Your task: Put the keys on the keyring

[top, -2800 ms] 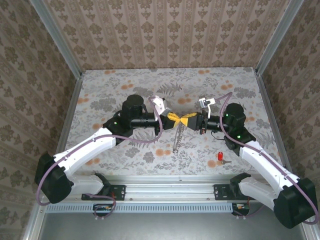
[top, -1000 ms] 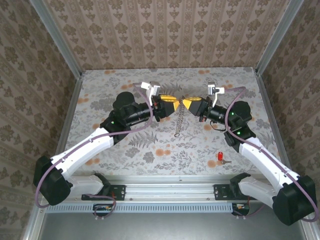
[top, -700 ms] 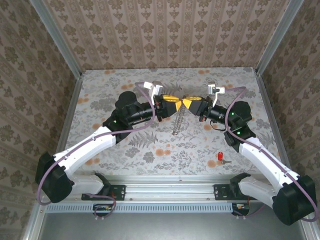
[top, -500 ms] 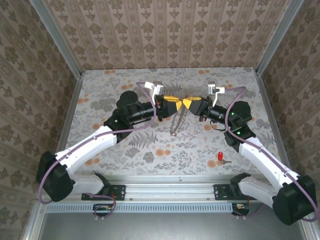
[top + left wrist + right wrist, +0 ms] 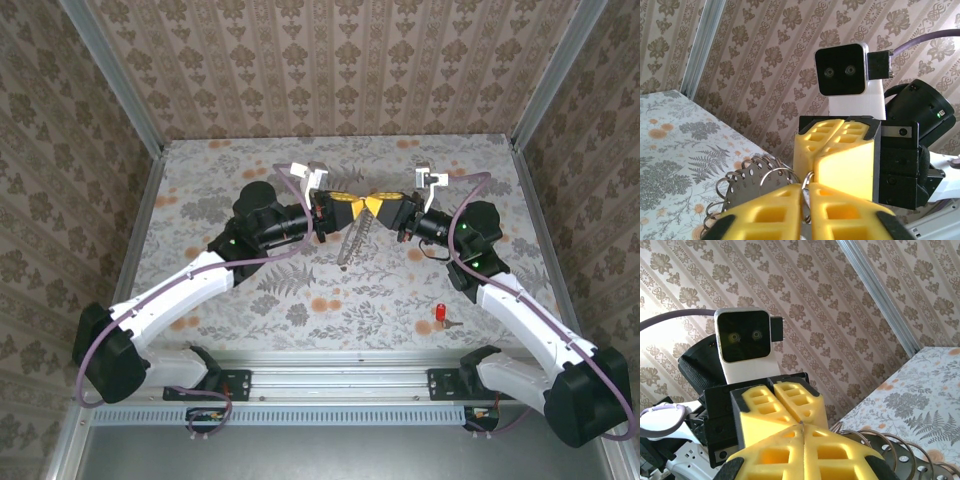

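Observation:
The keyring (image 5: 352,240) hangs above the table between both grippers. In the left wrist view the keyring (image 5: 747,187) is a dark perforated metal plate with several silvery wire rings. My left gripper (image 5: 352,207) is shut on one thin ring; in its own view the left gripper (image 5: 805,188) pinches that ring. My right gripper (image 5: 376,206) meets it tip to tip and is shut on the same keyring; the right gripper (image 5: 804,426) shows only a sliver of metal between its pads. The red-headed key (image 5: 441,313) lies on the table, near right, apart from both grippers.
A floral tabletop (image 5: 250,290) is enclosed by patterned walls (image 5: 330,70) with aluminium corner posts. A metal rail (image 5: 340,385) runs along the near edge by the arm bases. The left arm's white wrist camera (image 5: 745,347) sits close to the right fingers.
Both grippers lifted the keyring off the table and carried it toward the far side. In the last second the left gripper closed in on the right one, and the hanging keyring swung slightly left.

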`<state>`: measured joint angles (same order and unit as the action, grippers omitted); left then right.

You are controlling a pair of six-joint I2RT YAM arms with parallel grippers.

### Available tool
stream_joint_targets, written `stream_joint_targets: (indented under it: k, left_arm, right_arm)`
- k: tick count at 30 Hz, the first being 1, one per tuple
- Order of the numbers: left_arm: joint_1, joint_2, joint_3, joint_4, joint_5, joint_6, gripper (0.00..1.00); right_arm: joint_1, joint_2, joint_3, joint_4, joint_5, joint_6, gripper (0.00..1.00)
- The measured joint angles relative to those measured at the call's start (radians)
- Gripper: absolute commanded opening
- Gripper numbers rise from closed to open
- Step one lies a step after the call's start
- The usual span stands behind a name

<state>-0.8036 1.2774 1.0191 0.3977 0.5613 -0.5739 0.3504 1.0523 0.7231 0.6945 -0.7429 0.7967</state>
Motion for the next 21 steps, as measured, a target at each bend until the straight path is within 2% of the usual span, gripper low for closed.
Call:
stream_joint_targets:
  k: [2,5,6,7,13,19,21]
  left_arm:
    - [-0.001,0.0,0.002,0.001,-0.001,0.006,0.0]
    - [-0.001,0.0,0.002,0.0,-0.004,0.002,0.0]
    - [-0.001,0.0,0.002,-0.001,-0.005,0.003,0.0]
    - [-0.001,0.0,0.003,-0.004,-0.005,0.007,0.0]
    - [-0.003,-0.007,0.021,-0.116,-0.012,0.117,0.0]
    - [-0.003,-0.029,0.051,-0.303,-0.009,0.311,0.0]
    - [0.0,-0.029,0.077,-0.363,0.0,0.382,0.0]
  right_arm:
    - [-0.004,0.002,0.0,0.001,0.002,0.0,0.0]
    - [-0.006,0.002,0.0,0.003,0.002,0.0,0.0]
    - [-0.007,0.002,0.0,0.003,0.002,0.0,0.03]
    - [-0.01,0.002,0.0,0.001,0.002,0.0,0.13]
    - [-0.083,-0.047,-0.007,-0.071,0.014,0.015,0.26]
    - [-0.13,-0.148,-0.022,-0.185,0.005,0.006,0.53]
    - [-0.13,-0.161,-0.029,-0.216,-0.014,-0.008,0.57]
